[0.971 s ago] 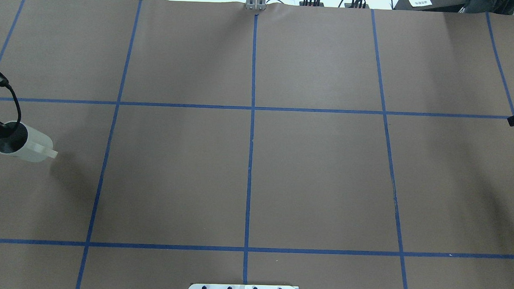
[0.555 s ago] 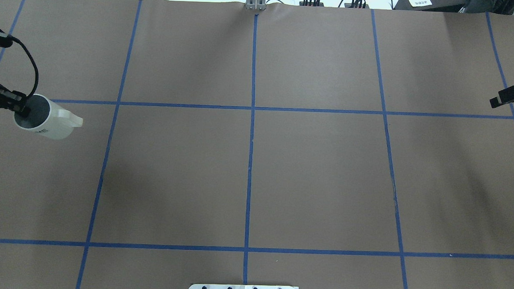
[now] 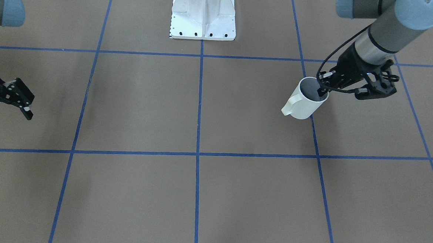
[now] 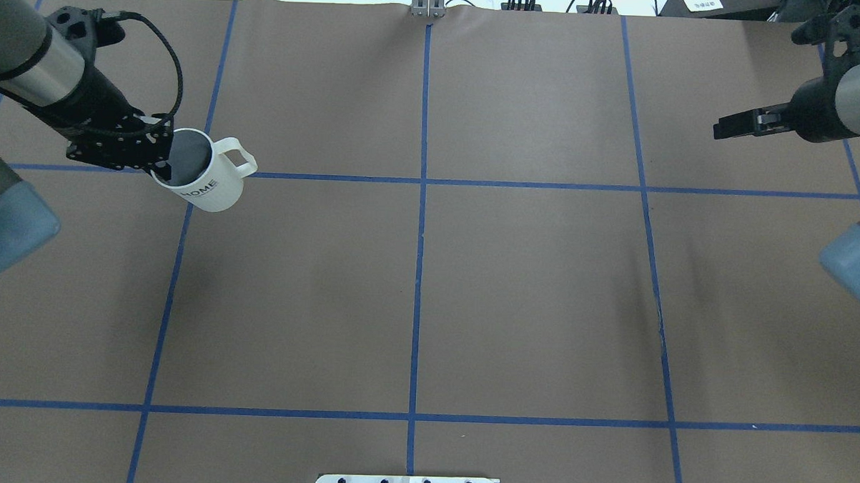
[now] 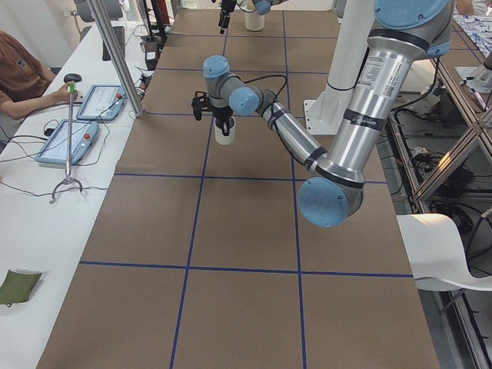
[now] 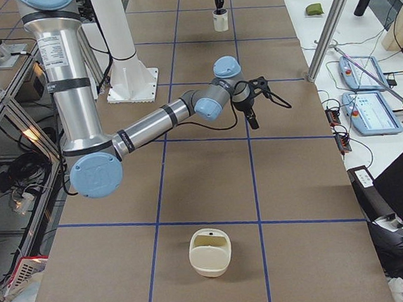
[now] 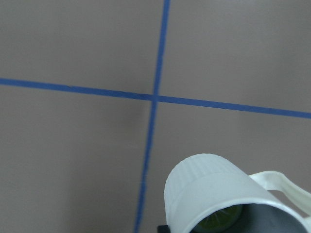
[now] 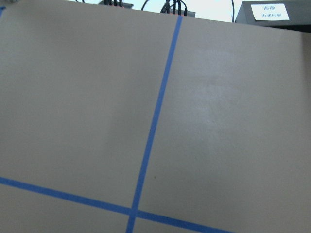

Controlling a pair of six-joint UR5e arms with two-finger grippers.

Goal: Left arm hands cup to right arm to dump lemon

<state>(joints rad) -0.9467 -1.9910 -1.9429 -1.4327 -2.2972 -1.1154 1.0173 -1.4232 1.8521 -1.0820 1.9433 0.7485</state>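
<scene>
Carry cup (image 4: pixel 214 184) upright from left edge toward middle, rim pinched in left gripper (image 4: pixel 162 169); meet spread-open right gripper (image 3: pixel 8 118) there.

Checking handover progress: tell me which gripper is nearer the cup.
Left. The left gripper holds the cup, its jaws clamped on the rim opposite the handle. The right gripper hangs open on the far side of the table, nowhere near it.

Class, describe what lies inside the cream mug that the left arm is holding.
Left wrist view: a sliver of yellow-green lemon shows inside the cup, the rest covered by its wall. Overhead shows only the dark grey inside.
</scene>
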